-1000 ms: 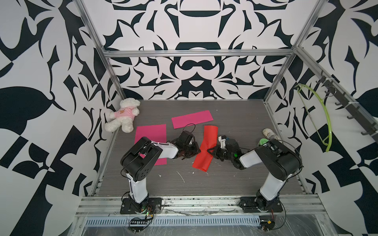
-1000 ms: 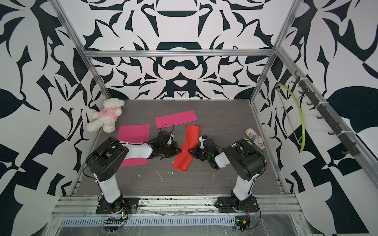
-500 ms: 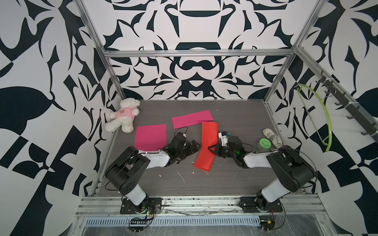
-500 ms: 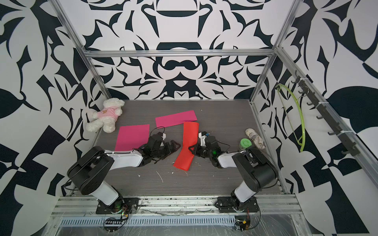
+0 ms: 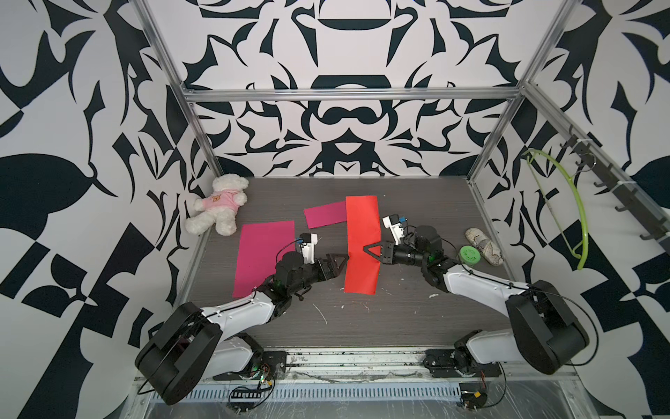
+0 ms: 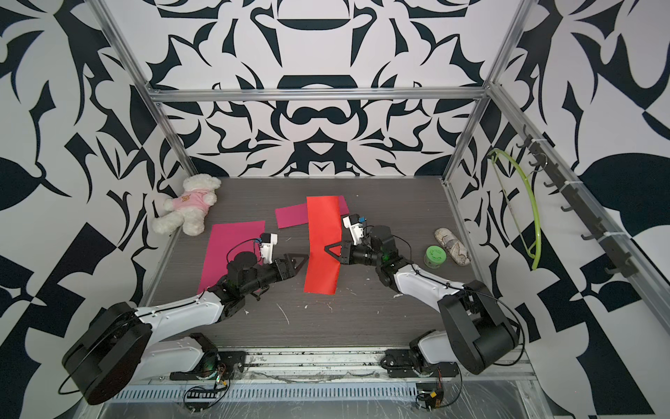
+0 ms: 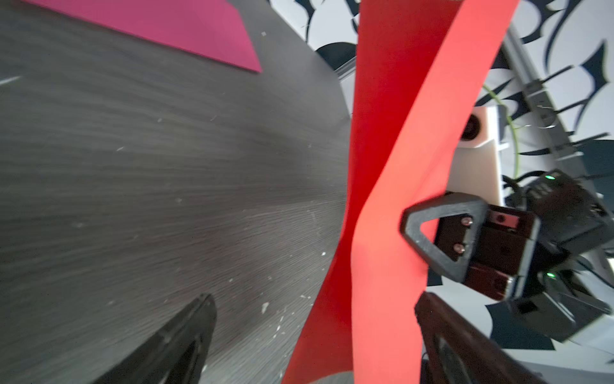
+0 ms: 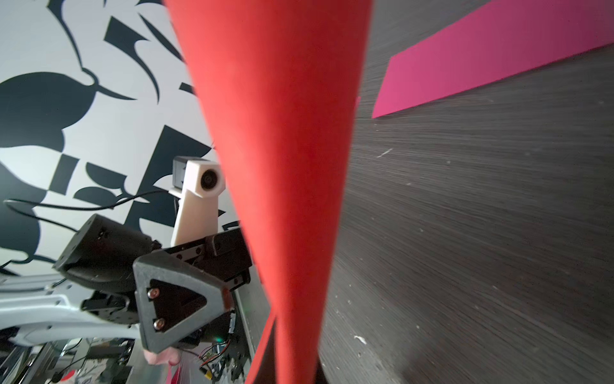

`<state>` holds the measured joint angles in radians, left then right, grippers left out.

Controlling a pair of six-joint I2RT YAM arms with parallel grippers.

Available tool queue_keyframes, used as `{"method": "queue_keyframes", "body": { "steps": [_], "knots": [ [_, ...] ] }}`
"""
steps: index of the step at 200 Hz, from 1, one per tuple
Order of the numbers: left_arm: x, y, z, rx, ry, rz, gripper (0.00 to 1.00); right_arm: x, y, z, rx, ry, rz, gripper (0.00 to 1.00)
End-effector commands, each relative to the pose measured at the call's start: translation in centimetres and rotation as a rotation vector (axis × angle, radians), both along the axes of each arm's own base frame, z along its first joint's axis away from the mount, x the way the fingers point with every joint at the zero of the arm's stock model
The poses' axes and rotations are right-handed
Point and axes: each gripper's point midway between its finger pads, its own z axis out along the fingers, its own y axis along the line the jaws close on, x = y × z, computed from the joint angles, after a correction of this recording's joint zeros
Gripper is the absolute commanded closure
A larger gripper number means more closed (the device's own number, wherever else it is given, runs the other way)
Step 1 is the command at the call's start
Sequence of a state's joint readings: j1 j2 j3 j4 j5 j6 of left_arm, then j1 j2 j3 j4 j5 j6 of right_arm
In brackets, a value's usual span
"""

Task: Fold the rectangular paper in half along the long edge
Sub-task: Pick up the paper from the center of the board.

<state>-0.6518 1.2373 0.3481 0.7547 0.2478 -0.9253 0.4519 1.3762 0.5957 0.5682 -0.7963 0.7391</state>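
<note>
The red rectangular paper (image 5: 360, 232) shows in both top views as a long narrow strip running front to back, held above the table's middle. In the left wrist view the red paper (image 7: 392, 199) shows two layers, one darker. My right gripper (image 5: 366, 249) is shut on the paper's right long edge; in the right wrist view the paper (image 8: 279, 133) hides the jaws. My left gripper (image 5: 343, 257) stands open at the left long edge. The paper passes between its fingers (image 7: 186, 332), close to the other one.
A large magenta sheet (image 5: 263, 254) lies behind the left arm. A small magenta strip (image 5: 324, 214) lies partly behind the red paper. A teddy bear (image 5: 217, 205) sits at the back left. A green lid (image 5: 470, 254) and a pale oblong object (image 5: 484, 243) lie right.
My left gripper has opened and let go of the red paper. Both elbows have moved outward and toward the front, and the curled paper now hangs straighter in the right gripper.
</note>
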Motion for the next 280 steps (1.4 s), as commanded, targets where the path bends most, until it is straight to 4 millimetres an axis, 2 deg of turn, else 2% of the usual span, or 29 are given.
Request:
{"method": "queue_keyframes", "body": {
  "steps": [1, 19, 23, 54, 86, 109, 130, 168, 202, 242, 280],
  "knots": [
    [-1.0, -0.8, 3.7, -0.131, -0.134, -0.098, 0.01, -1.2, 0.9, 5.2, 0.117, -0.126, 0.125, 1.00],
    [-1.5, -1.3, 5.5, -0.176, -0.181, -0.150, 0.01, -1.7, 1.1, 6.2, 0.137, -0.145, 0.160, 1.00],
    [-1.3, -1.6, 4.7, -0.165, -0.161, -0.159, 0.01, -1.7, 1.1, 6.4, 0.139, -0.148, 0.164, 1.00],
    [-1.1, -2.0, 5.7, -0.201, -0.192, -0.179, 0.03, -2.1, 1.2, 7.2, 0.149, -0.166, 0.185, 1.00],
    [-1.1, -2.5, 7.4, -0.272, -0.228, -0.220, 0.14, -2.2, 1.2, 7.7, 0.161, -0.171, 0.192, 1.00],
    [-1.2, -3.1, 8.2, -0.307, -0.236, -0.254, 0.31, -2.2, 1.2, 8.1, 0.170, -0.177, 0.196, 1.00],
    [-1.1, -3.4, 8.3, -0.325, -0.232, -0.269, 0.45, -2.2, 1.3, 8.3, 0.174, -0.180, 0.201, 1.00],
    [-1.0, -3.5, 8.7, -0.349, -0.245, -0.276, 0.60, -2.4, 1.3, 8.4, 0.176, -0.177, 0.204, 1.00],
    [-0.6, -4.1, 8.0, -0.357, -0.197, -0.305, 0.66, -2.5, 1.3, 8.7, 0.181, -0.180, 0.208, 1.00],
    [-0.6, -4.3, 8.4, -0.362, -0.207, -0.315, 0.71, -2.4, 1.3, 8.7, 0.183, -0.178, 0.204, 1.00],
    [-0.5, -4.4, 8.3, -0.361, -0.202, -0.320, 0.80, -2.2, 1.3, 9.0, 0.192, -0.179, 0.198, 1.00]
  ]
}}
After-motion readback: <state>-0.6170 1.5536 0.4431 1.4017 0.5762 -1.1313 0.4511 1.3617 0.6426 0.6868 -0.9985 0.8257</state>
